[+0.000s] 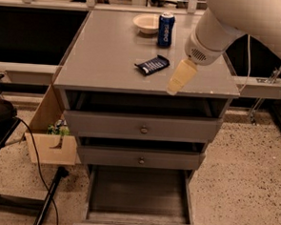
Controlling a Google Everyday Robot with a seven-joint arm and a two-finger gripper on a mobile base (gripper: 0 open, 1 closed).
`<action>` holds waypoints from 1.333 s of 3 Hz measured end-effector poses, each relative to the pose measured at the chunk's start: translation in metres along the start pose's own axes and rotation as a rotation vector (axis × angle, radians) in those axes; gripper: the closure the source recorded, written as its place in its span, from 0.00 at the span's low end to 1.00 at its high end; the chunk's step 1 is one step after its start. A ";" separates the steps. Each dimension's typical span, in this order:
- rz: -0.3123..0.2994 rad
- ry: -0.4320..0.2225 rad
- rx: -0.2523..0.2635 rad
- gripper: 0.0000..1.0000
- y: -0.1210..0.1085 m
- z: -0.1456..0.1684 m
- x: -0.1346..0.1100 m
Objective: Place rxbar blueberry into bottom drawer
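Note:
The rxbar blueberry point(153, 65), a flat dark-blue wrapper with white lettering, lies on the grey cabinet top point(105, 59), right of its middle. My gripper point(181, 77), cream-coloured at the end of the white arm, hangs over the top near its front right edge, a short way right of the bar and apart from it. It holds nothing that I can see. The bottom drawer point(138, 193) is pulled out below, and its grey floor is bare.
An upright blue soda can point(165, 29) and a white bowl point(146, 23) stand at the back of the top. Two shallower drawers with round knobs point(143, 130) are partly open. A wooden box point(50, 144) and cables lie on the floor at left.

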State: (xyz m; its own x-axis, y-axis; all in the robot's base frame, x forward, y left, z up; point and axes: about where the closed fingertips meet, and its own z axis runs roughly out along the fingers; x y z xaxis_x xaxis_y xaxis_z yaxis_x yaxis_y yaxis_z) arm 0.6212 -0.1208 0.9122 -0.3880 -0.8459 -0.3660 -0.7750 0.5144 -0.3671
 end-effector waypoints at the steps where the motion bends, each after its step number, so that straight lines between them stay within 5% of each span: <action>1: 0.030 -0.038 -0.002 0.00 -0.003 0.015 -0.029; 4: 0.109 -0.071 -0.044 0.00 0.001 0.064 -0.089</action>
State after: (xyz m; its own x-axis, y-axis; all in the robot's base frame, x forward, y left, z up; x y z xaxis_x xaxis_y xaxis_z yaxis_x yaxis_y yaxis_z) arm 0.6875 -0.0359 0.8900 -0.4364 -0.7721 -0.4619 -0.7517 0.5950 -0.2844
